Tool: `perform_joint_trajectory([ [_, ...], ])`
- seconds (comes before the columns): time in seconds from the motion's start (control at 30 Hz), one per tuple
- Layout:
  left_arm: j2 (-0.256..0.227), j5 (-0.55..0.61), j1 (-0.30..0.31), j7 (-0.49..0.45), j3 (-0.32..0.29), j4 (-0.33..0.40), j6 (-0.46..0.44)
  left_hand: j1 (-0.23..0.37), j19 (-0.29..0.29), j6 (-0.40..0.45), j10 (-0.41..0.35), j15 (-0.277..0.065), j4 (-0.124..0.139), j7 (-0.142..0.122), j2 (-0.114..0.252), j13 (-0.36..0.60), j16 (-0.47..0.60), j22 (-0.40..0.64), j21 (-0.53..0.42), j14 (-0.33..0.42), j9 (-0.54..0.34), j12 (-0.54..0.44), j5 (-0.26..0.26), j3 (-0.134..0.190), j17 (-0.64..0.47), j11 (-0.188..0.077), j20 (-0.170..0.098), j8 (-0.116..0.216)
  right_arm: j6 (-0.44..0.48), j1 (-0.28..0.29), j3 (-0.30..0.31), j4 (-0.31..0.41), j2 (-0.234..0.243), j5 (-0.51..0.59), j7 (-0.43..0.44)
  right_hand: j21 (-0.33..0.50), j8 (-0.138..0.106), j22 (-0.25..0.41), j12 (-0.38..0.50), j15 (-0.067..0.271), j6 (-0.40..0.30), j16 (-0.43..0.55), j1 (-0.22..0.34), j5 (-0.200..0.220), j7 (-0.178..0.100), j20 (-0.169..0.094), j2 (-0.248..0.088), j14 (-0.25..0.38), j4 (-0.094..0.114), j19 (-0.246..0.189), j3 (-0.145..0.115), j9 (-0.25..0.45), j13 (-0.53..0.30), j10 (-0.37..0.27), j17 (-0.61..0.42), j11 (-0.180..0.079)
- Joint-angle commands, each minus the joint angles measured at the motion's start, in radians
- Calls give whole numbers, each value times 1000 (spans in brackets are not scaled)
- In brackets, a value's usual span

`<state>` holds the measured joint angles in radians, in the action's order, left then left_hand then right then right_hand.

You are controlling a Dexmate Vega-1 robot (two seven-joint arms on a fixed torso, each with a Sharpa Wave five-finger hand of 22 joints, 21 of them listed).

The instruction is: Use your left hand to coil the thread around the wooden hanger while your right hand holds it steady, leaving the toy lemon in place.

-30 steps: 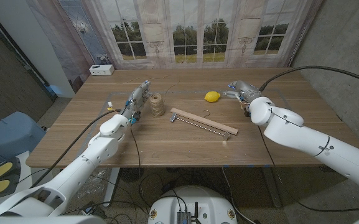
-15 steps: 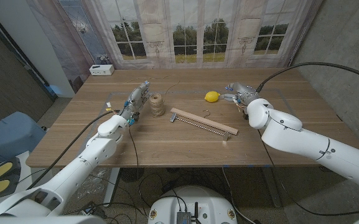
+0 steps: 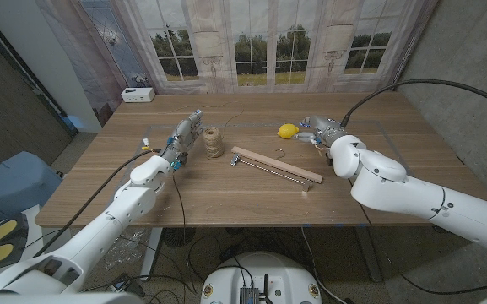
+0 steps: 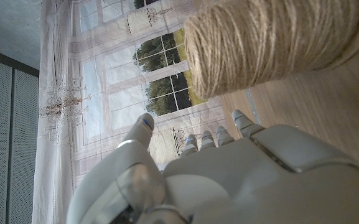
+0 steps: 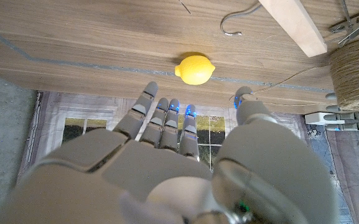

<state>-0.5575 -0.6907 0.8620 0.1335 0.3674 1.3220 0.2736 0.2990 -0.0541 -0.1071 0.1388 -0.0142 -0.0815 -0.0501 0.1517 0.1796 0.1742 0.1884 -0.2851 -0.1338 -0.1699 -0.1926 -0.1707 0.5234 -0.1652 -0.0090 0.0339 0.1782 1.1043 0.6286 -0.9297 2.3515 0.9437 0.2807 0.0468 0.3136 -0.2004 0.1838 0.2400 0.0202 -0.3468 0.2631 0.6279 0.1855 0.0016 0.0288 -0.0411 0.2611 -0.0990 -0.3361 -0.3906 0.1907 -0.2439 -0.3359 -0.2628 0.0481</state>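
Slightly inward, the right hand (image 3: 321, 129) has shifted beside the toy lemon (image 3: 288, 131), fingers apart, empty. Left hand (image 3: 186, 133) waits open beside the thread spool (image 3: 214, 141). Still the approach: next, the right hand must steady the wooden hanger (image 3: 275, 165).

The small round toy lemon (image 3: 288, 131) is bright yellow. The fat spool of rough thread (image 3: 214, 142) is tan. The long flat wooden hanger (image 3: 275, 165) is pale brown with a silver metal hook (image 5: 237, 22). The big wooden table (image 3: 226, 194) is brown with stripes.

Toy lemon (image 3: 288, 131) just beside right robot hand (image 3: 319, 128)
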Motion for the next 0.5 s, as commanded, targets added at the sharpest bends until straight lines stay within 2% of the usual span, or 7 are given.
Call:
perform_joint_trajectory([
  [0.03,-9,-7,0,16,-3,-6,-5,-2,1,4,6,2,-5,3,-4,3,3,3,1,-7,-4,-5,-4,4,-4,3,6,4,74,-30,-70,46,6,66,-57,-2,-7,2,7,5,-8,9,1,6,2,-3,-2,5,-4,-13,3,3,-3,-9,-2,-1],
  [0.5,-3,-14,-21,53,-1,-44,4,-3,1,5,6,1,-5,3,-4,3,4,3,3,-6,-4,-5,-5,4,-5,4,7,3,166,-100,-175,52,-23,90,-90,-4,-12,2,6,7,-25,9,11,9,2,-1,-5,7,-14,-14,3,2,-2,-15,0,-3],
])
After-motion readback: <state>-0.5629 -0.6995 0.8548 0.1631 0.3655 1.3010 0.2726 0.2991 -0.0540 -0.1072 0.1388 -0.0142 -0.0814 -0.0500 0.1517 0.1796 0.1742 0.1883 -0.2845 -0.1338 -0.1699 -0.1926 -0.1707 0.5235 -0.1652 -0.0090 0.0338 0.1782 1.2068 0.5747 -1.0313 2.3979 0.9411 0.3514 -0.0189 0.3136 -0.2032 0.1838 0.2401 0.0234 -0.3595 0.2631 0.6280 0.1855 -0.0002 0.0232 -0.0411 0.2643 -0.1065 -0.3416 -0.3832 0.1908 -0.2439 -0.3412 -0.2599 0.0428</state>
